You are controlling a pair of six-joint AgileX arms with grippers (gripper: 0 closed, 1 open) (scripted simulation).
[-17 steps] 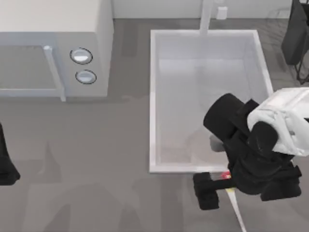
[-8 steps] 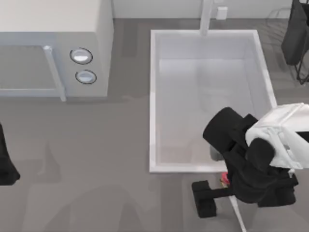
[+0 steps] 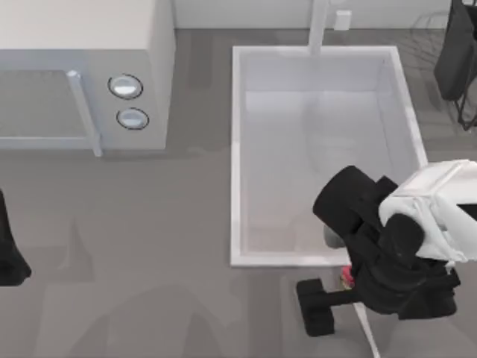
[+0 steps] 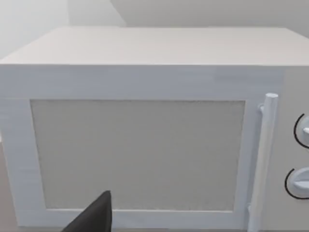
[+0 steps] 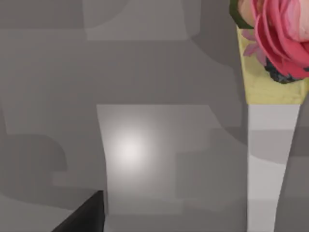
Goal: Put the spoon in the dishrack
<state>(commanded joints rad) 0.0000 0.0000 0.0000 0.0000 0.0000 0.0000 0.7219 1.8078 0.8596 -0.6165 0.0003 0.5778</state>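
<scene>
The spoon lies on the counter just in front of the sink's front rim, its red-and-yellow knob (image 3: 346,277) nearest the sink and its white handle (image 3: 366,330) running toward the table's front edge. My right gripper (image 3: 349,300) hangs open over the knob end; one black finger (image 3: 316,304) stands left of the spoon, and the other stands right of it, partly behind the arm. In the right wrist view the knob (image 5: 277,36) and handle are close by, apart from the dark fingertip (image 5: 83,217). The dishrack (image 3: 456,56) shows at the far right back. My left gripper (image 3: 9,257) is parked at the left edge.
A big white sink basin (image 3: 237,156) fills the middle back, with a tap post (image 3: 319,22) behind it. A white microwave (image 3: 160,82) stands at the back left and shows close in the left wrist view (image 4: 145,77). Bare grey counter lies between the arms.
My right arm has shifted slightly toward the table's front, its left finger sinking a little beside the spoon. The spoon stays where it lay. The left arm has not moved.
</scene>
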